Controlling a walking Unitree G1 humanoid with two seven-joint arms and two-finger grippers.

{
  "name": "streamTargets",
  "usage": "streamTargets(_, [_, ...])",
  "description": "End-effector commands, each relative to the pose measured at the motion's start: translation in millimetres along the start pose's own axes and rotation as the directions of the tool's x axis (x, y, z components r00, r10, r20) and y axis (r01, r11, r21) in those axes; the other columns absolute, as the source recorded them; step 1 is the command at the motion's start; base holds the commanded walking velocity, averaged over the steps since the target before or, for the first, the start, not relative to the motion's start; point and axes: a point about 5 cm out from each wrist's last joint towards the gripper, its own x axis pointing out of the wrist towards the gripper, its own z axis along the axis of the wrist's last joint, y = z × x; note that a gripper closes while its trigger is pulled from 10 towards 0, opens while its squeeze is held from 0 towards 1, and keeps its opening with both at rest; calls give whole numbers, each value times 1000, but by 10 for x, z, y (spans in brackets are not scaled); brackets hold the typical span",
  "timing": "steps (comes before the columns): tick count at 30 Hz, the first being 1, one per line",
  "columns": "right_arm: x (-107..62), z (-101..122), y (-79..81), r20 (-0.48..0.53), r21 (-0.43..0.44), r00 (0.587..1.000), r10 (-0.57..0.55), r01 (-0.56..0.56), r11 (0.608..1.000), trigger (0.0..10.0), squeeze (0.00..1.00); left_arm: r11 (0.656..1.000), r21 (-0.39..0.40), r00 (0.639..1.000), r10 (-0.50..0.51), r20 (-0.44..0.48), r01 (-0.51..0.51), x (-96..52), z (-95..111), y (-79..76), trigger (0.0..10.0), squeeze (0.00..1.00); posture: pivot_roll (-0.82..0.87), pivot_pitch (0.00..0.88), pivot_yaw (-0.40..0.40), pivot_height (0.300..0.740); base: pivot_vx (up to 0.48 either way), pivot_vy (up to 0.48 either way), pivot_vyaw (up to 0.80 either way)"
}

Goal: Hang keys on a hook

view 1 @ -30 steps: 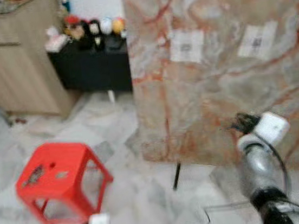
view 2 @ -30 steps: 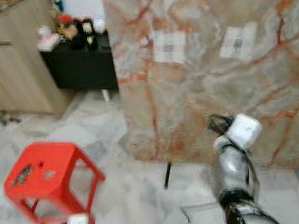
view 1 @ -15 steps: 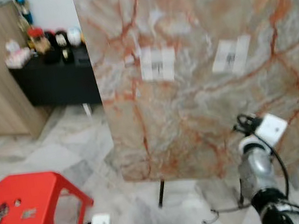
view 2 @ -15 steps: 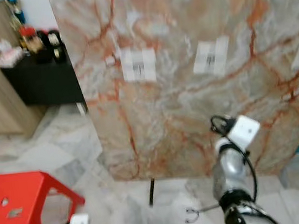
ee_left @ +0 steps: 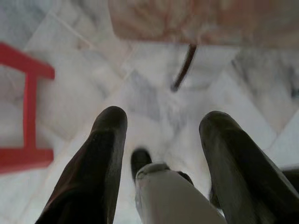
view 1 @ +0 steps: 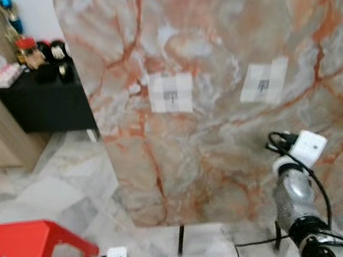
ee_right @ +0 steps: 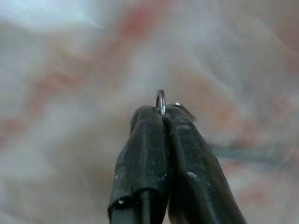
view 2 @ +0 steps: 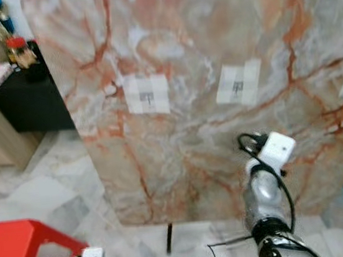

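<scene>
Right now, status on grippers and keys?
Right gripper shut on key ring, raised toward marble board. Left gripper open, low over floor. Hook pads ahead, path open.

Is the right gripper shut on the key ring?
Shut on it: right gripper fingers meet, with the key ring poking out between their tips.

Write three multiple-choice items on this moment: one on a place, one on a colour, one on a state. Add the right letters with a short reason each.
1. Where is the right claw pointing?
A. at the marble panel
B. at the black cabinet
C. at the floor

2. What colour is the stool?
A. blue
B. red
C. white

3. How is the right claw?
A. wide open
B. shut on the key ring
C. shut on nothing

Answers: 1 A, orange-veined marble shows beyond its fingertips. 2 B, its seat and legs are red. 3 B, a thin metal ring pokes out between the closed fingers.
</scene>
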Motion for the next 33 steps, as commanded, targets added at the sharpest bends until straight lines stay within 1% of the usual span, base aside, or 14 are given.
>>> streamTargets(1, [-25,2,184,16,-28,997,78,-77,997,10000,0,1000,-13,999,25,-32,-25,-46,-110,92,10000,0,75,0,-74,740,0,0,800])
streamTargets(7, [-67,-43,140,13,-64,998,67,-66,996,10000,0,1000,-12,999,21,-37,-21,-49,-123,91,10000,0,76,0,-73,740,0,0,0])
streamTargets(11, [-82,26,182,76,-198,989,123,-106,975,10000,0,1000,-10,999,20,-43,-21,-53,-135,92,10000,0,74,0,-70,740,0,0,0])
streamTargets(15, [-76,97,234,118,-237,983,143,-112,965,10000,0,1000,-9,999,20,-44,-21,-54,-138,95,10000,0,74,0,-70,740,0,0,0])
streamTargets(17, [-79,170,284,168,-293,973,159,-105,950,10000,0,1000,-8,999,20,-45,-20,-54,-138,94,10000,0,76,0,-71,740,0,0,0])
streamTargets(20, [-88,200,310,194,-334,966,174,-102,937,10000,0,1000,-8,999,20,-45,-20,-54,-138,94,10000,0,75,0,-70,740,0,0,0])
streamTargets(22, [-103,232,342,227,-389,956,189,-89,917,10000,0,1000,-7,999,20,-47,-20,-54,-141,94,10000,0,74,0,-70,740,0,0,0])
streamTargets(23, [-103,255,341,246,-432,951,185,-63,900,10000,0,1000,-7,999,20,-48,-21,-54,-141,94,10000,0,77,0,-70,740,0,0,0])
streamTargets(24, [-103,255,341,246,-432,951,185,-63,900,10000,0,1000,-7,999,20,-48,-21,-54,-141,94,10000,0,77,0,-70,740,0,0,0])
streamTargets(27, [-89,288,302,271,-445,953,138,-3,896,10000,0,1000,-9,999,22,-49,-23,-55,-143,99,10000,0,80,0,-72,740,0,0,0])
streamTargets(28, [-84,302,265,284,-460,953,110,35,887,10000,0,1000,-9,998,23,-50,-24,-56,-146,102,10000,0,80,0,-72,740,0,0,0])
streamTargets(30, [-83,306,251,289,-472,952,100,51,880,10000,0,1000,-9,998,23,-51,-24,-57,-147,103,10000,0,80,0,-72,740,0,0,0])
streamTargets(31, [-83,304,202,294,-486,953,73,84,870,10000,0,1000,-9,998,23,-52,-24,-58,-152,105,10000,0,79,0,-72,740,0,0,0])
streamTargets(33, [-83,297,173,294,-495,954,56,102,863,10000,0,1000,-9,998,23,-53,-24,-60,-155,106,10000,0,78,0,-71,740,0,0,0])
